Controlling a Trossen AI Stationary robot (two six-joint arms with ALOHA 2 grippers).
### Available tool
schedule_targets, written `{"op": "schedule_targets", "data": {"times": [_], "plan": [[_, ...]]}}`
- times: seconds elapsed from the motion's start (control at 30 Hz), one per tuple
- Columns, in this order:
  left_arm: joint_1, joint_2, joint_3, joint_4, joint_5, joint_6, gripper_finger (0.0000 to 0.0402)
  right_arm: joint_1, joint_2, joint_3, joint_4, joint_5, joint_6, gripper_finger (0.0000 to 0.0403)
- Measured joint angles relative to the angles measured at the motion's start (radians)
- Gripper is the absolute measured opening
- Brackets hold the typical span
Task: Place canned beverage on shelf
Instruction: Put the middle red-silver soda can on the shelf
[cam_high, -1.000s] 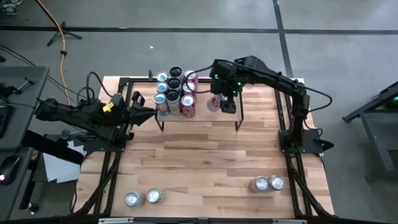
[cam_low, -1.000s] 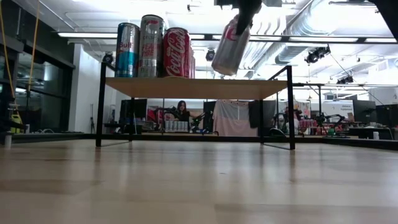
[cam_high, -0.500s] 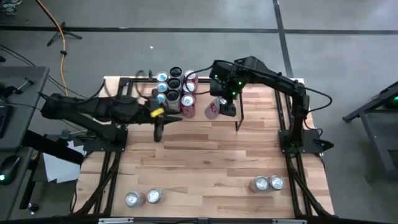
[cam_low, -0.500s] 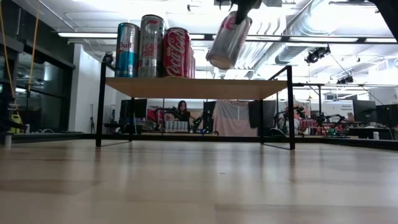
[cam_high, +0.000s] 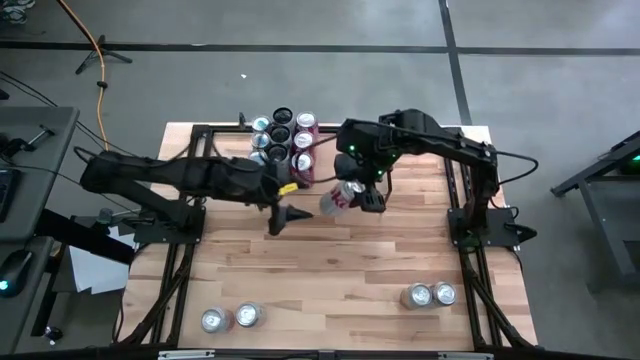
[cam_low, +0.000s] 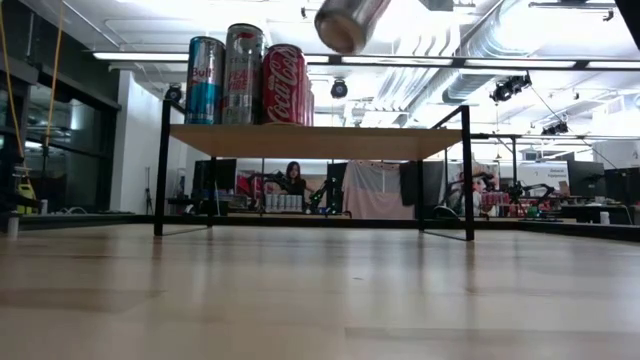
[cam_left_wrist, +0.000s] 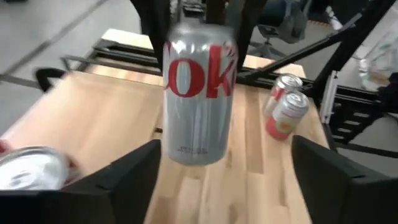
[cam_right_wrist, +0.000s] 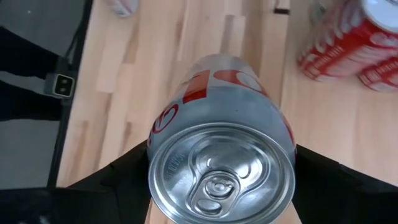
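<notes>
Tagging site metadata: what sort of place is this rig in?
Likely a robotics lab or workshop: exposed ceiling ducts, a person at a desk in the open room behind, grey concrete floor with cables around the table.

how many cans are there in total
At least 14: nine visible on the shelf clustered at its left end, though the left arm may hide more; one silver can held by the right gripper; two at the table's front-left; two front-right.

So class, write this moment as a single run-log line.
right gripper: shut on silver can, tilted in mid-air | left gripper: open, facing it | shelf: cans at one end, remainder free
</notes>
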Motion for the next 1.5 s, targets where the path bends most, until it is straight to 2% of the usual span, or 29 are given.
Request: {"op": "schedule_targets", "data": {"times": [0.13,0.23,0.4,0.6,0.73,0.87,1.03,1.23,1.37,1.5], "plan": [[0.000,0.062,-0.001,0.069,0.046,0.009,0.0341,0.035,0.000,0.005,0.013,0.010,-0.001,0.0293],[0.010,0.094,-0.001,0.088,0.053,0.001,0.0358,0.054,0.000,0.005,0.023,0.011,-0.009,0.0294],[0.046,0.142,-0.001,0.107,0.141,-0.030,0.0361,0.075,0.000,0.005,0.049,0.012,-0.025,0.0292],[0.066,0.200,-0.001,0.207,0.257,-0.015,0.0361,0.090,0.000,0.005,0.101,0.012,-0.048,0.0291],[0.066,0.218,-0.001,0.213,0.264,0.022,0.0358,0.089,0.000,0.005,0.103,0.013,-0.052,0.0291],[0.066,0.216,-0.001,0.212,0.229,0.025,0.0320,0.093,0.000,0.005,0.104,0.015,-0.068,0.0291],[0.066,0.208,-0.001,0.194,0.205,0.040,0.0198,0.105,0.000,0.005,0.109,0.019,-0.080,0.0291],[0.068,0.209,-0.001,0.190,0.205,0.052,0.0194,0.108,0.000,0.005,0.102,0.039,-0.058,0.0314],[0.078,0.179,-0.002,0.122,0.181,0.061,0.0194,0.093,-0.020,0.005,0.040,0.080,0.000,0.0329],[0.077,0.127,-0.002,0.040,0.099,0.070,0.0194,0.071,-0.045,0.006,0.000,0.081,0.041,0.0332]]}}
